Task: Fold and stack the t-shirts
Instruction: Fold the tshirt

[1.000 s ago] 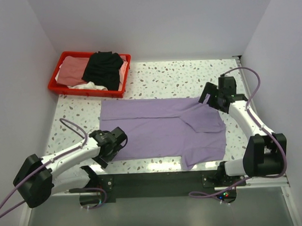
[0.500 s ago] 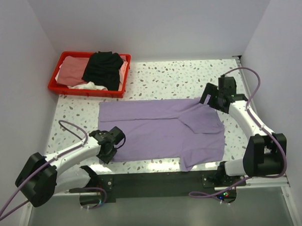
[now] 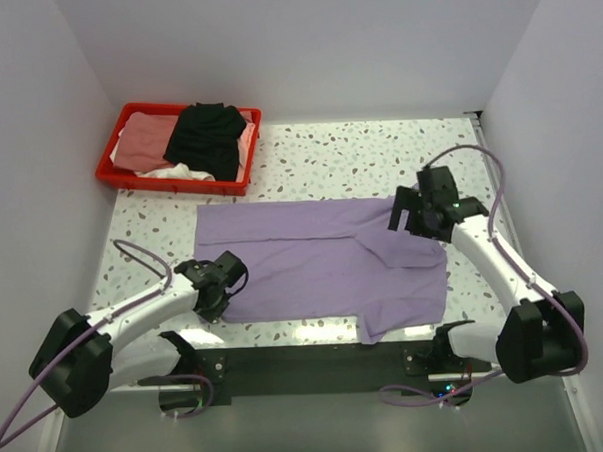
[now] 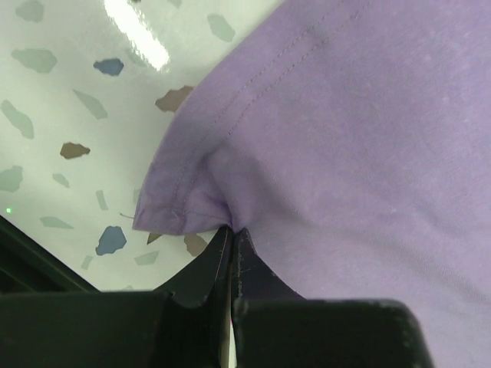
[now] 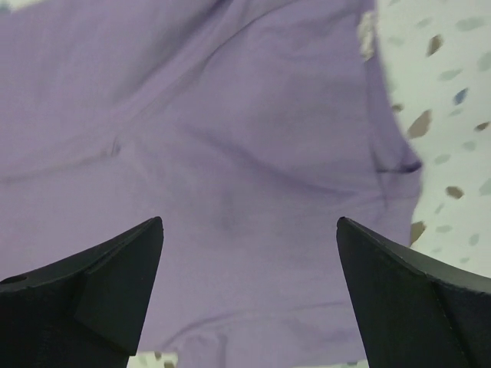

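Top external: red tray holds black shirt, pink shirt, perhaps more; left pincer clamps lavender shirt, right pincer gapes.

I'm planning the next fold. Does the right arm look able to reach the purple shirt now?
Probably yes: the right gripper hangs over the purple shirt, jaws wide open, with nothing between them and the cloth. The left gripper is shut on the shirt's left corner, well clear.

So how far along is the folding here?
Done: the lavender shirt lies with its far side and sleeve folded in. In hand: the left end effector is shut on its near-left corner; the right end effector hangs open over the far-right side. Left: folding the rest of it, then the other shirts in the red tray.
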Controlling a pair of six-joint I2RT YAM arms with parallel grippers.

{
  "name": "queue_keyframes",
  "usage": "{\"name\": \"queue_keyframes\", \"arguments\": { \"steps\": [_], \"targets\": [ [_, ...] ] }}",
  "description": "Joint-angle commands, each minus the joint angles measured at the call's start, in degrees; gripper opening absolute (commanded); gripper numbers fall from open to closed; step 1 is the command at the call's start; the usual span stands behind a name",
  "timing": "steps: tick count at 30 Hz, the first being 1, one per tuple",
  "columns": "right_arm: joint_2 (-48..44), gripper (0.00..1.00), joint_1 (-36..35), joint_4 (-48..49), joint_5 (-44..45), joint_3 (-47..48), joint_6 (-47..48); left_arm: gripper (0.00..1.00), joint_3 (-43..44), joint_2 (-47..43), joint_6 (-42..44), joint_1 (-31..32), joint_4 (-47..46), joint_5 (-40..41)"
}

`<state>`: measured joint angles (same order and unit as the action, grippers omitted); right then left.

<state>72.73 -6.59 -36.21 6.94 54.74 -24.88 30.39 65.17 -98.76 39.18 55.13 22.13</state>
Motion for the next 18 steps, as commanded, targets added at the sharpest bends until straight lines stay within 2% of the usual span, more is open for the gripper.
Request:
{"name": "queue_keyframes", "arguments": {
  "steps": [1,3,8,13,18],
  "targets": [
    [-3.8,0.99,-8.9,-8.9,3.3,-1.7,-3.0,0.0,0.6,-1.6,2.4,-2.0,-0.9,5.2],
    [-5.8,0.99,-12.5,-12.4,3.1,-4.4,-7.1,0.0,0.4,-3.1,4.7,-3.7,-2.0,5.4],
    [-12.5,0.94,-16.2,-19.9,-2.4,-12.1,-13.4,0.0,0.0,-4.3,7.8,-4.6,-4.0,4.7],
    [-19.1,0.84,-19.9,-27.4,-6.8,-16.5,-19.4,0.0,-0.2,-3.7,8.0,-4.6,-3.8,2.7],
    [-20.3,0.76,-21.8,-28.2,-8.3,-20.3,-21.8,0.0,-1.9,-6.3,7.4,-4.6,-4.0,0.5]
  ]
}}
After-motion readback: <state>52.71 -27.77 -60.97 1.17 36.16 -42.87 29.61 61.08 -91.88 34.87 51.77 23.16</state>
